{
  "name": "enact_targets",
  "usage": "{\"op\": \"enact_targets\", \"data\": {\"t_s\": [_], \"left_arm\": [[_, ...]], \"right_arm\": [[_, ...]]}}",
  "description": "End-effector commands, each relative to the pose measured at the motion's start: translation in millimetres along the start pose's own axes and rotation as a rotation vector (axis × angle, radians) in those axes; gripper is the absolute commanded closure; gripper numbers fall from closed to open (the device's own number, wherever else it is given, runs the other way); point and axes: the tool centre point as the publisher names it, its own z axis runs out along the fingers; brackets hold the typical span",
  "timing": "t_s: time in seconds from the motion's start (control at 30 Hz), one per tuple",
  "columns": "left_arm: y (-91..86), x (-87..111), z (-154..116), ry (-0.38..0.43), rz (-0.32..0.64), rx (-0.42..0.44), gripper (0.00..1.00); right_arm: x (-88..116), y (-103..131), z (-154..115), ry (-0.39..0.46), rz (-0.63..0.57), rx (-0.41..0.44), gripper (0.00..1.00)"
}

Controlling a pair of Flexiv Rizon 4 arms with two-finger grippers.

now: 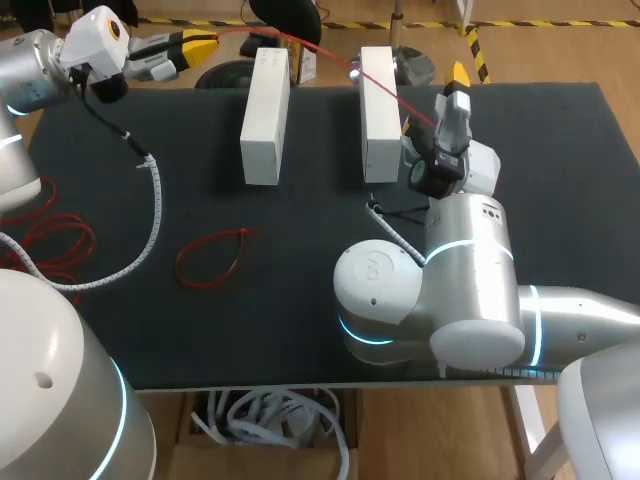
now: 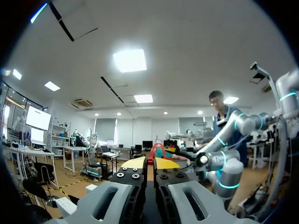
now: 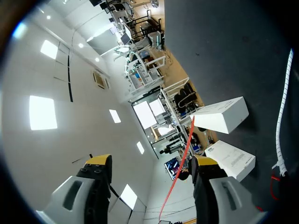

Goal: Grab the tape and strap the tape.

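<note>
The left gripper [image 2: 150, 163] pinches the thin red tape [image 3: 184, 142] between near-closed yellow tips, apparently to keep it taut above the matte, rectangular white boxes [image 1: 265, 115]. The right gripper [image 3: 152, 163] stands wide, the tape lying ungripped along one finger's inner face. A limp red loop [image 1: 210, 255] lies well apart from both.

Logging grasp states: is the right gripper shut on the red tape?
No, the right wrist view shows the right gripper with its fingers wide apart, and the red tape passes beside only one of them.
</note>
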Motion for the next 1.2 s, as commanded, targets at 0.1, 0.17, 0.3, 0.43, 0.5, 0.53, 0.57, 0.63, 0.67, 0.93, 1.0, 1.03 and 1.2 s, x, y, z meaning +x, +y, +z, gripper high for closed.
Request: {"op": "enact_targets", "data": {"t_s": [0.1,0.17,0.3,0.43,0.5,0.53,0.57,0.63,0.67,0.93,1.0,1.03,1.2], "left_arm": [[0.3,-0.8,-1,0.004,0.0,0.0,1.0],[0.3,-0.8,-1,0.004,0.0,0.0,1.0],[0.3,-0.8,-1,0.004,0.0,0.0,1.0],[0.3,-0.8,-1,0.004,0.0,0.0,1.0],[0.3,-0.8,-1,0.004,0.0,0.0,1.0],[0.3,-0.8,-1,0.004,0.0,0.0,1.0],[0.3,-0.8,-1,0.004,0.0,0.0,1.0],[0.3,-0.8,-1,0.004,0.0,0.0,1.0],[0.3,-0.8,-1,0.004,0.0,0.0,1.0],[0.3,-0.8,-1,0.004,0.0,0.0,1.0],[0.3,-0.8,-1,0.004,0.0,0.0,1.0],[0.3,-0.8,-1,0.004,0.0,0.0,1.0],[0.3,-0.8,-1,0.004,0.0,0.0,1.0]], "right_arm": [[1,-3,0,-0.002,-0.004,-0.001,0.24],[1,-4,0,0.001,-0.004,0.0,0.27],[3,-9,4,0.008,-0.005,0.007,0.28],[3,-14,5,0.014,-0.004,0.018,0.29],[3,-16,6,0.016,-0.003,0.022,0.3],[3,-17,6,0.016,-0.003,0.023,0.32],[3,-18,6,0.016,-0.002,0.024,0.34],[3,-20,5,0.015,-0.001,0.027,0.34],[2,-20,5,0.015,-0.001,0.029,0.34],[1,-22,2,0.011,0.0,0.031,0.45],[1,-22,1,0.011,0.001,0.03,0.44],[1,-22,0,0.01,0.001,0.031,0.44],[-1,-21,-5,0.004,0.004,0.029,0.47]]}}
